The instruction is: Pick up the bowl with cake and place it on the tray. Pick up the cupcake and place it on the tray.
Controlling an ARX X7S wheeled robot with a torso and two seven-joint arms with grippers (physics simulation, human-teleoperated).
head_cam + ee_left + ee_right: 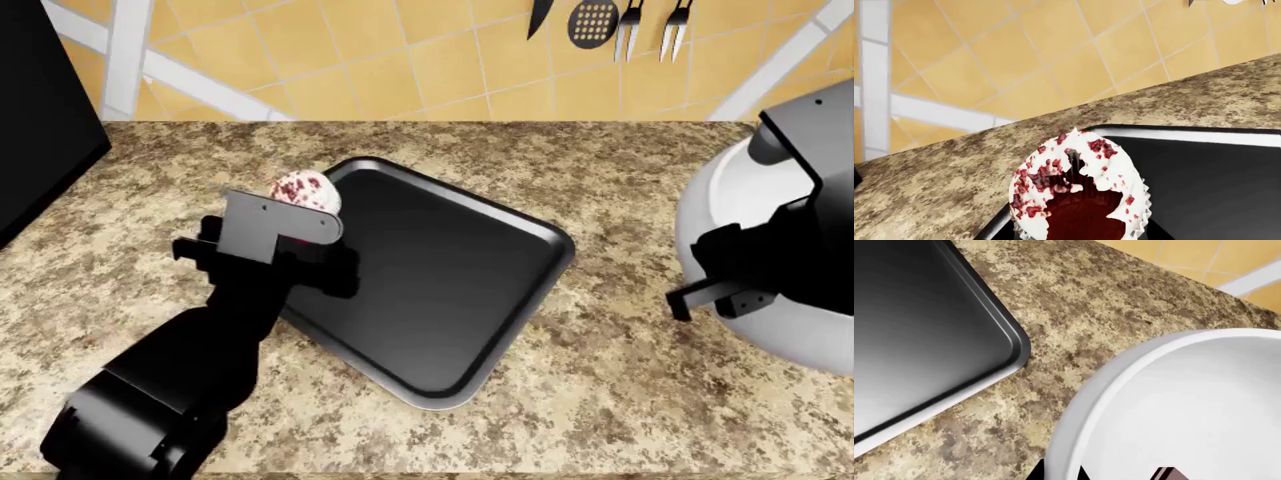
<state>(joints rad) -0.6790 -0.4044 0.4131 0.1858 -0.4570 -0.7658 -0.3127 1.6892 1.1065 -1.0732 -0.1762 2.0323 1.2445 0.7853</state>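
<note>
The cupcake (304,190), white frosting flecked with red, sits at the tip of my left gripper (286,226) over the left corner of the black tray (441,290). In the left wrist view the cupcake (1081,195) fills the near field over the tray's (1214,185) corner; the gripper is shut on it, its fingers hidden. My right gripper (1061,474) has one dark fingertip on each side of the white bowl's rim (1101,390). A corner of the cake (1166,474) shows inside. The bowl (727,200) is at the far right, off the tray (914,315).
A speckled brown stone counter (614,380) carries everything. A black appliance (40,100) stands at the far left. Utensils (601,20) hang on the yellow tiled wall behind. A strip of counter lies between the tray's right corner and the bowl.
</note>
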